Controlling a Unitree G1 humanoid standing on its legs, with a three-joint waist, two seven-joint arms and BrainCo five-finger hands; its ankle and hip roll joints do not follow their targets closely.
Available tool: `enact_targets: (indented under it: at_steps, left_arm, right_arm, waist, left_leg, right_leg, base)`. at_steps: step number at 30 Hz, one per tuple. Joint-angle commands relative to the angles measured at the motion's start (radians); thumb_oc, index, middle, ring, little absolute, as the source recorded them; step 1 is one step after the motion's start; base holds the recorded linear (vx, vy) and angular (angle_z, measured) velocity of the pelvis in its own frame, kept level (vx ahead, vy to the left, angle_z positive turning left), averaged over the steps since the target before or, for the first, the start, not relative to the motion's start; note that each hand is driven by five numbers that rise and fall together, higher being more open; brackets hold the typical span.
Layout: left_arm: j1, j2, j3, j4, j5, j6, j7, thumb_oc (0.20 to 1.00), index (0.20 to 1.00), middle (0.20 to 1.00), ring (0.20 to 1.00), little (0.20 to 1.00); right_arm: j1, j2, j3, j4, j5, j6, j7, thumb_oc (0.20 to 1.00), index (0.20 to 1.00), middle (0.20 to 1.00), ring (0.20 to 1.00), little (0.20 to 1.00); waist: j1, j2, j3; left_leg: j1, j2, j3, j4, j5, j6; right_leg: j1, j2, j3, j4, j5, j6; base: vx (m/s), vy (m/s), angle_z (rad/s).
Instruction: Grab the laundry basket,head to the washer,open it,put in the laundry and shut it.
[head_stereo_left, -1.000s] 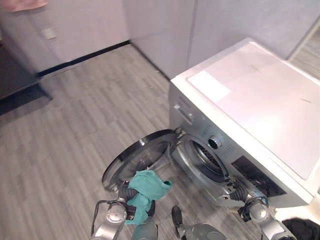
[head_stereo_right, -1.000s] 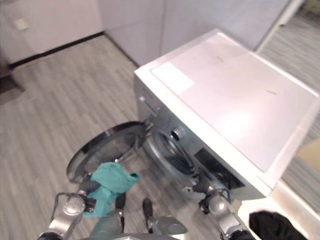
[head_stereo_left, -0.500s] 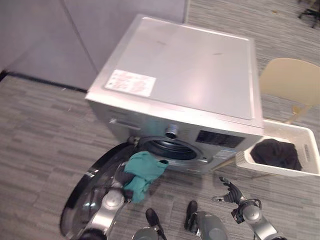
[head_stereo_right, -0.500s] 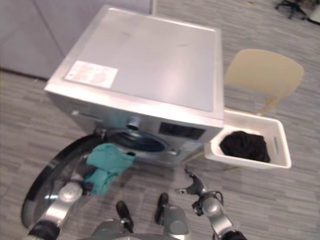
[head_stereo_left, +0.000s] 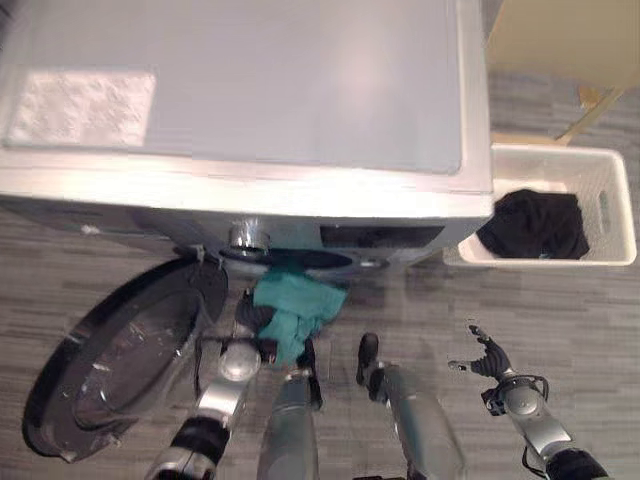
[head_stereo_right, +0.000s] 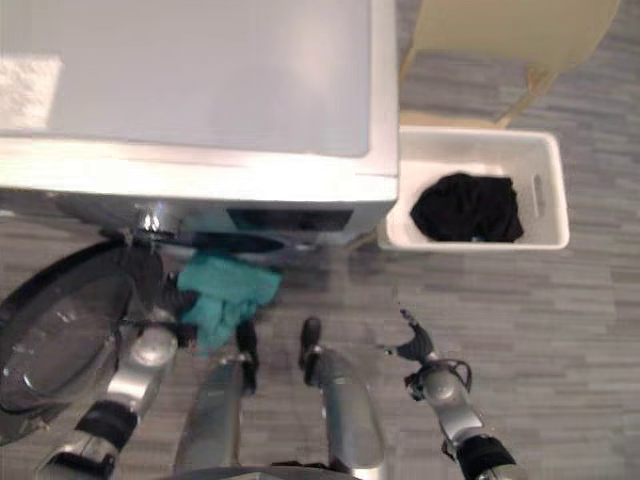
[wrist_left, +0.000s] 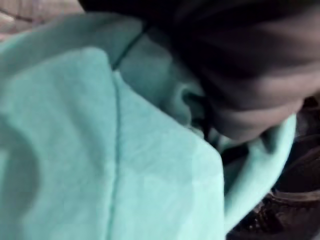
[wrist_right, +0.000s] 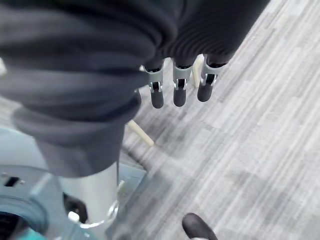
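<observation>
The silver washer (head_stereo_left: 300, 110) stands right in front of me, its round door (head_stereo_left: 120, 360) swung open to the left. My left hand (head_stereo_left: 252, 325) is shut on a teal cloth (head_stereo_left: 295, 305), which it holds just below the front of the drum opening (head_stereo_left: 300, 260). The teal cloth (wrist_left: 75, 150) bunches against the hand in the left wrist view. At the washer's right side stands the white laundry basket (head_stereo_left: 610, 190), holding a black garment (head_stereo_left: 535, 222). My right hand (head_stereo_left: 487, 357) hangs open over the floor below the basket, its fingers (wrist_right: 175, 95) straight.
A pale yellow chair (head_stereo_left: 560, 40) stands behind the basket. Grey plank floor (head_stereo_left: 560, 310) lies in front of the washer and between my right hand and the basket. The open door takes up the floor on the left.
The camera has swung, so the washer now shows squarely from above. My left hand has brought the teal cloth toward the drum opening. The right hand stays low and open.
</observation>
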Motion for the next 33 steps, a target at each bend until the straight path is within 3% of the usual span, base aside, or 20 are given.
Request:
enact_targets:
  at_steps: [1,5,8,10,11,12,14,18,19,21,22,23,26,33]
  left_arm:
    - [0.026,-0.006,0.011,-0.078,-0.110,-0.086,0.078,0.200,0.200,0.200,0.200,0.200]
    - [-0.072,-0.008,0.004,-0.128,-0.115,-0.101,0.127,0.200,0.200,0.200,0.200,0.200]
    - [-0.258,0.004,-0.015,-0.153,-0.076,-0.124,0.237,0.200,0.200,0.200,0.200,0.200]
    - [-0.310,0.018,-0.028,-0.146,-0.049,-0.119,0.261,0.200,0.200,0.200,0.200,0.200]
    - [-0.429,0.074,-0.047,-0.125,0.004,-0.102,0.306,0.200,0.200,0.200,0.200,0.200]
    - [-0.434,0.074,-0.049,-0.121,0.004,-0.102,0.307,0.200,0.200,0.200,0.200,0.200]
    - [-0.620,0.203,-0.078,-0.043,0.065,-0.071,0.352,0.200,0.200,0.200,0.200,0.200]
    - [-0.801,0.314,-0.144,0.057,0.084,-0.057,0.393,0.200,0.200,0.200,0.200,0.200]
    - [-0.901,0.392,-0.198,0.114,0.132,-0.039,0.421,0.200,0.200,0.200,0.200,0.200]
    - [-0.957,0.421,-0.229,0.149,0.155,-0.033,0.436,0.200,0.200,0.200,0.200,0.200]
    - [-0.991,0.439,-0.253,0.175,0.172,-0.022,0.449,0.457,0.457,0.457,0.457,0.457]
    - [-1.023,0.459,-0.271,0.206,0.183,-0.006,0.451,1.000,1.000,1.000,1.000,1.000]
    - [-1.079,0.479,-0.344,0.299,0.213,0.005,0.408,1.000,1.000,1.000,1.000,1.000]
    - [-1.016,0.436,-0.391,0.378,0.236,0.009,0.270,1.000,1.000,1.000,1.000,1.000]
  right_arm:
    - [0.005,0.018,0.033,-0.066,0.063,-0.031,-0.054,1.000,1.000,1.000,1.000,1.000]
    - [-0.023,0.025,0.039,-0.138,0.077,-0.050,-0.080,1.000,1.000,1.000,1.000,1.000]
    - [-0.049,0.025,0.053,-0.225,0.092,-0.091,-0.115,1.000,1.000,1.000,1.000,1.000]
    - [-0.051,0.026,0.055,-0.246,0.096,-0.104,-0.114,1.000,1.000,1.000,1.000,1.000]
    - [-0.055,0.013,0.062,-0.288,0.095,-0.127,-0.116,1.000,1.000,1.000,1.000,1.000]
    - [-0.056,0.014,0.060,-0.289,0.095,-0.126,-0.116,1.000,1.000,1.000,1.000,1.000]
    - [-0.063,-0.014,0.062,-0.345,0.088,-0.146,-0.106,1.000,1.000,1.000,1.000,1.000]
    - [-0.068,-0.038,0.052,-0.396,0.092,-0.166,-0.099,1.000,1.000,1.000,1.000,1.000]
    - [-0.072,-0.061,0.047,-0.423,0.092,-0.182,-0.093,1.000,1.000,1.000,1.000,1.000]
    - [-0.071,-0.066,0.037,-0.439,0.097,-0.187,-0.089,1.000,1.000,1.000,1.000,1.000]
    - [-0.070,-0.072,0.040,-0.443,0.101,-0.196,-0.089,1.000,1.000,1.000,1.000,1.000]
    - [-0.063,-0.092,0.034,-0.457,0.102,-0.200,-0.086,1.000,1.000,1.000,1.000,1.000]
    - [-0.059,-0.121,0.028,-0.468,0.103,-0.210,-0.075,1.000,1.000,1.000,1.000,1.000]
    - [-0.031,-0.130,0.019,-0.460,0.090,-0.203,-0.055,1.000,1.000,1.000,1.000,1.000]
  waist:
    - [0.004,-0.009,-0.024]
    - [-0.011,-0.006,-0.017]
    - [-0.036,-0.001,-0.012]
    - [-0.045,0.001,-0.021]
    - [-0.066,0.008,-0.025]
    - [-0.066,0.009,-0.028]
    - [-0.093,0.023,-0.042]
    - [-0.113,0.038,-0.051]
    - [-0.128,0.050,-0.054]
    - [-0.128,0.054,-0.057]
    - [-0.130,0.058,-0.056]
    - [-0.129,0.062,-0.055]
    - [-0.135,0.065,-0.057]
    - [-0.136,0.068,-0.076]
  left_leg:
    - [-0.053,0.013,0.019,0.142,-0.115,0.033]
    - [-0.204,0.030,0.019,0.285,-0.157,0.044]
    - [-0.387,0.049,0.013,0.451,-0.204,0.050]
    - [-0.440,0.052,0.006,0.496,-0.219,0.053]
    - [-0.516,0.063,-0.002,0.562,-0.239,0.058]
    - [-0.526,0.064,-0.004,0.569,-0.242,0.058]
    - [-0.617,0.082,-0.014,0.645,-0.268,0.073]
    - [-0.701,0.098,-0.025,0.718,-0.296,0.088]
    - [-0.743,0.098,-0.028,0.755,-0.306,0.098]
    - [-0.772,0.100,-0.033,0.783,-0.315,0.103]
    - [-0.794,0.102,-0.038,0.804,-0.318,0.106]
    - [-0.816,0.106,-0.039,0.824,-0.323,0.108]
    - [-0.848,0.105,-0.045,0.855,-0.326,0.111]
    - [-0.873,0.096,-0.054,0.873,-0.324,0.105]
  right_leg:
    - [-0.037,-0.021,0.061,-0.041,-0.009,0.101]
    - [-0.189,-0.031,0.076,0.102,-0.047,0.080]
    - [-0.371,-0.044,0.089,0.254,-0.088,0.066]
    - [-0.419,-0.042,0.095,0.294,-0.100,0.062]
    - [-0.494,-0.043,0.101,0.354,-0.117,0.058]
    - [-0.503,-0.044,0.100,0.360,-0.120,0.058]
    - [-0.594,-0.042,0.116,0.429,-0.137,0.051]
    - [-0.677,-0.032,0.128,0.489,-0.154,0.050]
    - [-0.716,-0.026,0.133,0.518,-0.160,0.051]
    - [-0.745,-0.024,0.134,0.541,-0.165,0.052]
    - [-0.763,-0.022,0.134,0.558,-0.169,0.051]
    - [-0.780,-0.023,0.133,0.572,-0.173,0.053]
    - [-0.803,-0.023,0.130,0.597,-0.177,0.053]
    - [-0.823,-0.028,0.125,0.616,-0.181,0.048]
  base:
    - [-0.13,0.041,0.13]
    - [-0.14,0.042,0.14]
    - [-0.14,0.013,0.01]
    - [-0.06,0.005,-0.05]
    - [-0.02,0.009,-0.04]
    - [-0.03,0.036,-0.06]
    - [-0.01,0.053,-0.09]
    - [0.01,0.038,-0.13]
    - [0.03,0.050,-0.23]
    - [0.03,0.025,-0.15]
    - [0.03,0.008,-0.07]
    - [0.04,0.004,-0.05]
    - [0.01,0.000,-0.01]
    - [0.01,0.000,0.04]
